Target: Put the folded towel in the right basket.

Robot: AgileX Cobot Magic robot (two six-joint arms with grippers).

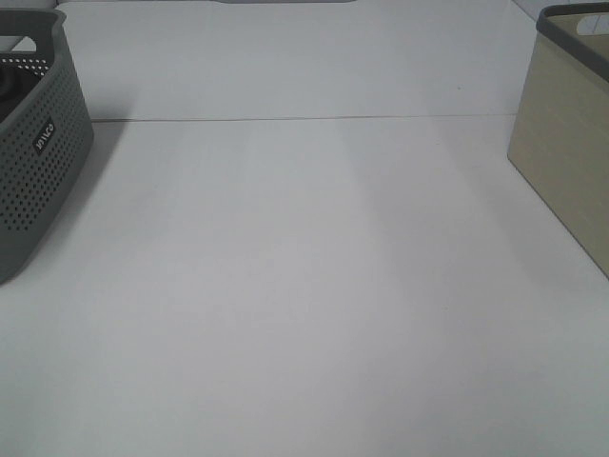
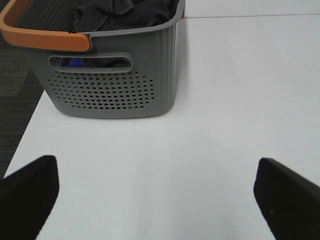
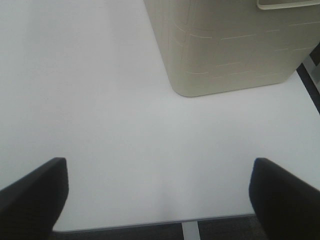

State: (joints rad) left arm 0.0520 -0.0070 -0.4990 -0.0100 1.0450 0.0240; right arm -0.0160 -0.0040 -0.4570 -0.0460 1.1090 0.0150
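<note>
The folded towel cannot be picked out for certain in any view. The only violet-blue colour is a small patch [image 2: 75, 62] seen through the handle slot of the grey basket [image 2: 115, 85], so where the towel lies cannot be told beyond that hint. Above that patch, inside the grey basket, sits a crumpled heap of dark charcoal cloth [image 2: 120, 12], soft and creased, not folded flat.

The grey basket is matt plastic with rounded corners. Its walls are pierced by rows of small round holes, with smooth vertical ribbing at the corner. An orange handle [image 2: 40, 35] with a fine ridged texture lies across its rim. In the high view a small dark label [image 1: 44, 135] with pale lettering sits on its side wall.

The right basket [image 1: 561, 143] stands well apart from the grey basket, at the opposite edge of the white table [image 1: 304, 286]. It is beige and solid-sided, with faint horizontal lines and a dark grey rim [image 1: 571, 19]. Its rounded corner shows in the right wrist view.

The table is smooth and matt, crossed by a thin seam [image 1: 304, 119] that runs from the grey basket towards the right basket.

The left gripper [image 2: 157, 200] hangs over bare table near the grey basket, its black fingers [image 2: 27, 195] spread wide with nothing between them. The right gripper [image 3: 159, 200] is far from the grey basket and near the right basket, fingers [image 3: 285, 200] likewise wide apart and holding nothing.
</note>
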